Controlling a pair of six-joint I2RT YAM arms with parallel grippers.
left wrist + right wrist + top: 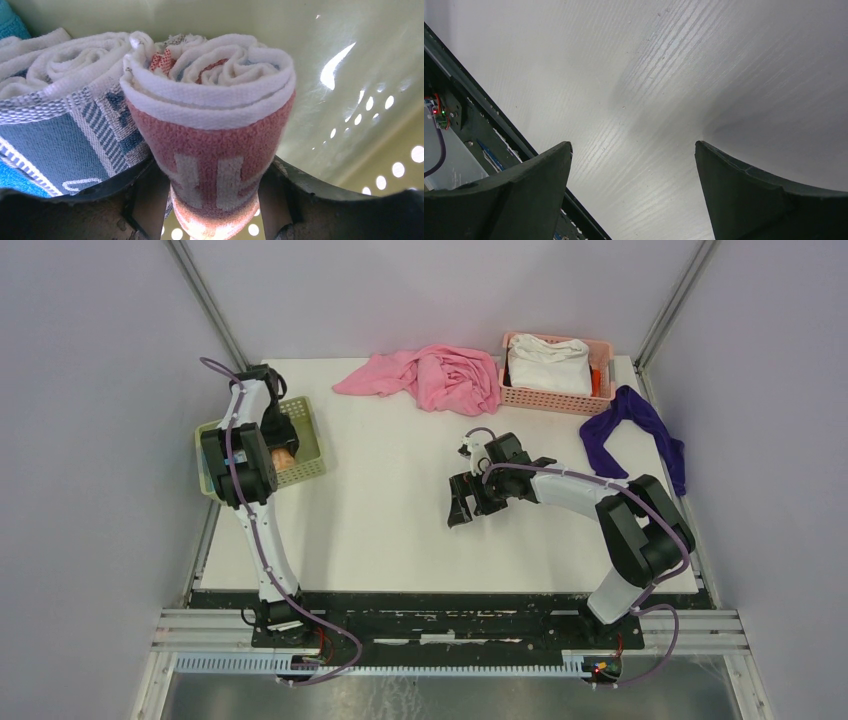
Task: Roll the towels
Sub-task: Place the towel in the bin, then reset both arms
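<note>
Cream rolled terry towel with cream lettering on a salmon-orange band (215, 125) sits inside the pale green perforated plastic basket (350, 90), at nine o'clock on the white bench (400, 520). My left fingers (280, 205) flank its lower end. I cannot tell whether they press it or stand just clear. At its nine o'clock lies the rolled white towel with dark blue print (65, 110), and the bright blue towel (10, 22) beyond. Judgement: packing them side by side keeps the rolls from unwinding. My right fingers (514, 200) hang wide apart, empty, over the bench near centre.
</note>
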